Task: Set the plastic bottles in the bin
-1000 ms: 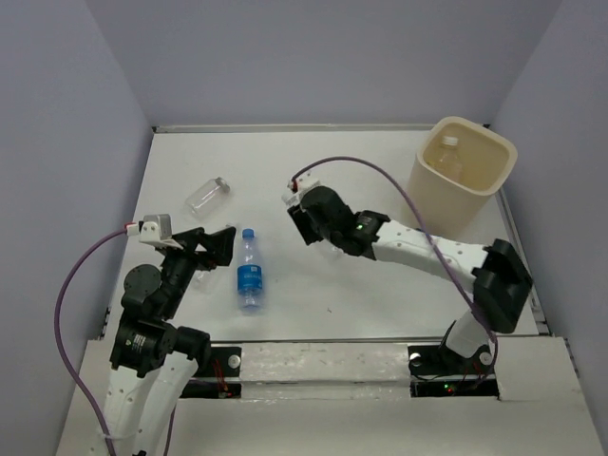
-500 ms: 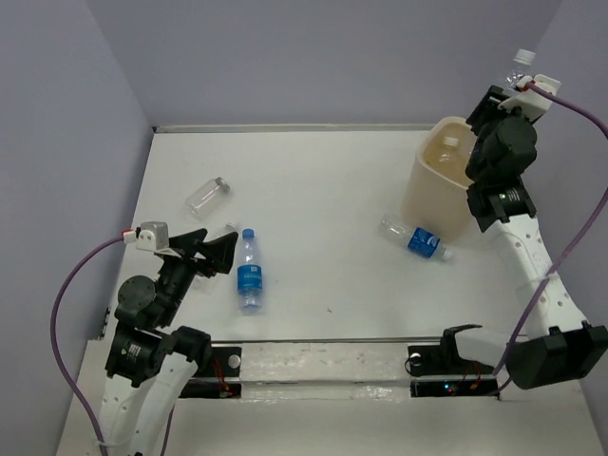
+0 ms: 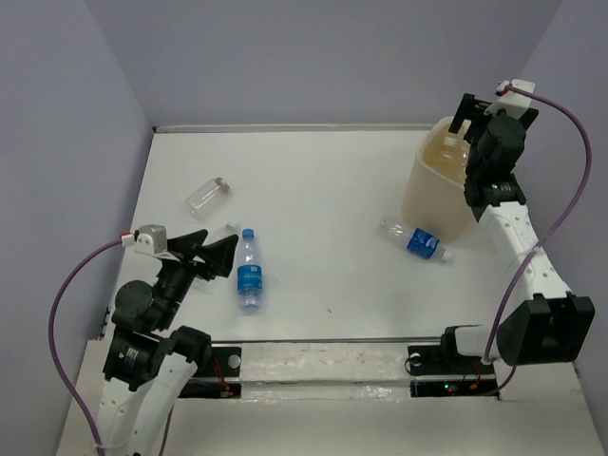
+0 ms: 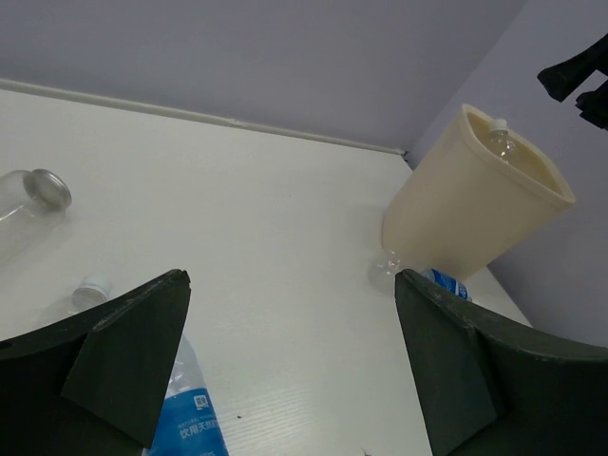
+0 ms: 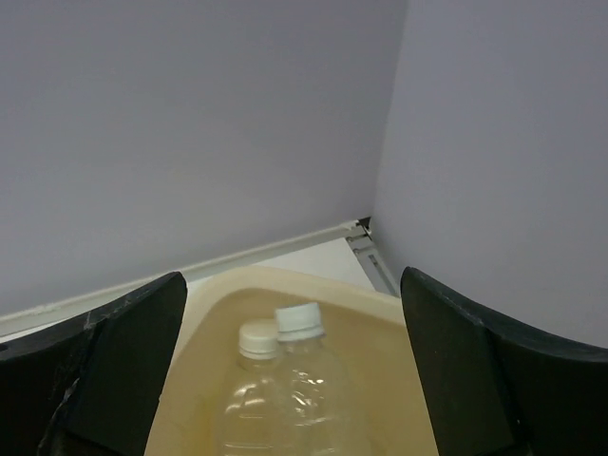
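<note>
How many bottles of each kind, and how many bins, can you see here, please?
Bin: 1
Blue-label bottles: 2
Bottles showing no label: 4, two on the table, two in the bin
Total: 7

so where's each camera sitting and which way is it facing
Top external: above and behind the arms, looking down on the table and bin; left arm and right arm show.
Left wrist: high over the table's left side, facing across to the bin; left fingers, open, frame it.
Right wrist: above the bin, looking down at bottles inside; right fingers, open, frame it.
Shared: both wrist views show the bin.
</note>
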Controlling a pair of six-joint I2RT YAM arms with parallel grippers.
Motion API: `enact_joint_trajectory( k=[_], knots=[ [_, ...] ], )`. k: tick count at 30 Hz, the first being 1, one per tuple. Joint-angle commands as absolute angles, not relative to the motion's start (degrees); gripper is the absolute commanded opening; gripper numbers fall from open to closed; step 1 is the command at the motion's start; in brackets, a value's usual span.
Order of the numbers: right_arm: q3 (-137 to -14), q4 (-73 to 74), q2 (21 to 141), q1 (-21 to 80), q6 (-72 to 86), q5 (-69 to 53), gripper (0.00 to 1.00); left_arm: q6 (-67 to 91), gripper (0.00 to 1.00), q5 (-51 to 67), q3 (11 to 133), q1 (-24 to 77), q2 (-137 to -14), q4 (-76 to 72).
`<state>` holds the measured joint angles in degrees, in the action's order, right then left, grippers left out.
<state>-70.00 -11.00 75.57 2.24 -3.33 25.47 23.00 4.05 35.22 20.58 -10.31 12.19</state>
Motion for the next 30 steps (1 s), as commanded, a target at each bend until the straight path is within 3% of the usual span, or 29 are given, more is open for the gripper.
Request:
enact_joint_trajectory(
  k=[1, 5, 9, 10, 15, 30],
  knots=[
    [-72.33, -9.96, 69.97, 2.11, -1.50, 15.76, 1.00, 22.76, 0.99, 4.66, 34.98, 20.83, -9.84, 9.32],
    [-75.49, -1.43, 67.76, 4.91, -0.26, 4.24, 0.99, 22.68, 0.99, 4.48, 35.07, 20.74, -10.81, 9.40],
    [-78.22, 12.63, 68.55, 16.14, -5.70, -3.52, 0.96, 22.68, 0.99, 4.31, 35.16, 20.04, -11.25, 9.49],
    [-77.70, 17.88, 68.90, 22.78, -8.32, -2.65, 0.95, 22.68, 0.99, 4.39, 35.16, 19.87, -11.60, 9.49],
    [-71.99, 29.60, 72.76, 35.06, -10.46, 5.50, 0.92, 22.59, 0.99, 4.39, 35.24, 19.34, -12.48, 9.58],
    [-66.98, 29.55, 93.16, 36.56, -8.35, 31.46, 1.00, 22.50, 0.99, 5.10, 35.33, 18.19, -13.97, 9.67]
  ],
)
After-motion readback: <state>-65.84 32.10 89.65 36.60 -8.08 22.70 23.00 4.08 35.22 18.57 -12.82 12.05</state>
